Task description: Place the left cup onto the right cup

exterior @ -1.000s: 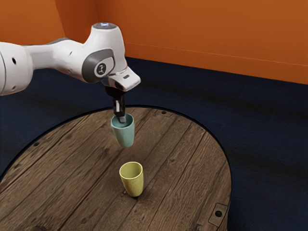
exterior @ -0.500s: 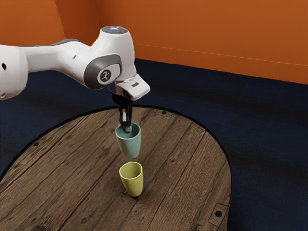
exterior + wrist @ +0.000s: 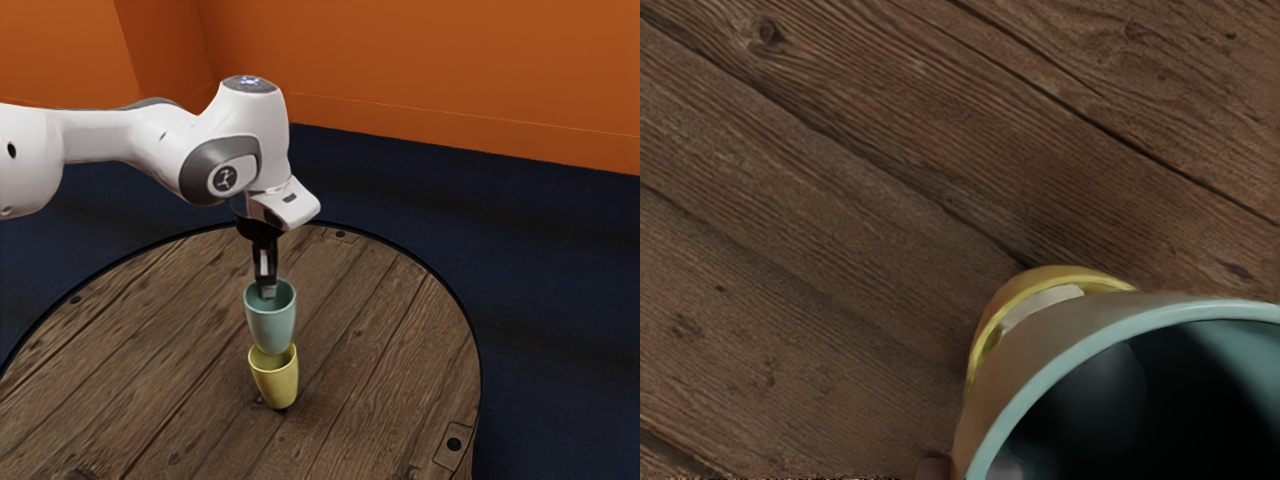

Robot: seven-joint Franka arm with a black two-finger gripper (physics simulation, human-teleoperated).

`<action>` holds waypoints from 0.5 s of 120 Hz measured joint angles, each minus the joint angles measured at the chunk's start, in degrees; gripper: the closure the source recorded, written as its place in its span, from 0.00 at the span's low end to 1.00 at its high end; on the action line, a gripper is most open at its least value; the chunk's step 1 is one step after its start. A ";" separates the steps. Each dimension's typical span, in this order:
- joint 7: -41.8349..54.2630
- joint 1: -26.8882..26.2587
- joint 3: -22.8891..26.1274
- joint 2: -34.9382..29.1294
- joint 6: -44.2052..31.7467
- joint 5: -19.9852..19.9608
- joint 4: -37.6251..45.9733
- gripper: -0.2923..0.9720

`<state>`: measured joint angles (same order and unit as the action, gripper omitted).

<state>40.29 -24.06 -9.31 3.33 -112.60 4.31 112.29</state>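
Note:
A teal cup (image 3: 270, 317) hangs upright from my gripper (image 3: 265, 283), which is shut on its rim, one finger inside and one outside. Its base sits in the mouth of the yellow cup (image 3: 275, 376), which stands upright on the round wooden table (image 3: 150, 330). In the wrist view the teal cup (image 3: 1120, 390) looms large right under my hand, and the yellow cup's rim (image 3: 1025, 295) peeks out from beneath it.
The table's dark rim (image 3: 455, 310) curves along the exterior view's right, with metal brackets (image 3: 452, 443) near the edge. Dark blue floor (image 3: 540, 250) and an orange wall (image 3: 450, 60) lie beyond.
My hand has carried the teal cup down and toward the exterior view's right, from above the table beside the yellow cup to its mouth. The yellow cup has stayed put.

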 joint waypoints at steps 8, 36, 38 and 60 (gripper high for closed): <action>-0.62 -0.02 0.00 -0.03 0.01 -0.03 0.32 0.85; -2.37 -0.17 0.02 0.52 -0.22 -0.05 0.93 0.85; -2.47 -0.17 0.02 0.63 -0.25 -0.05 0.93 0.85; -3.41 -0.01 0.03 2.19 -0.50 -0.20 0.94 0.85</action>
<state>36.88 -24.07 -9.28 5.52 -113.10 4.11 113.23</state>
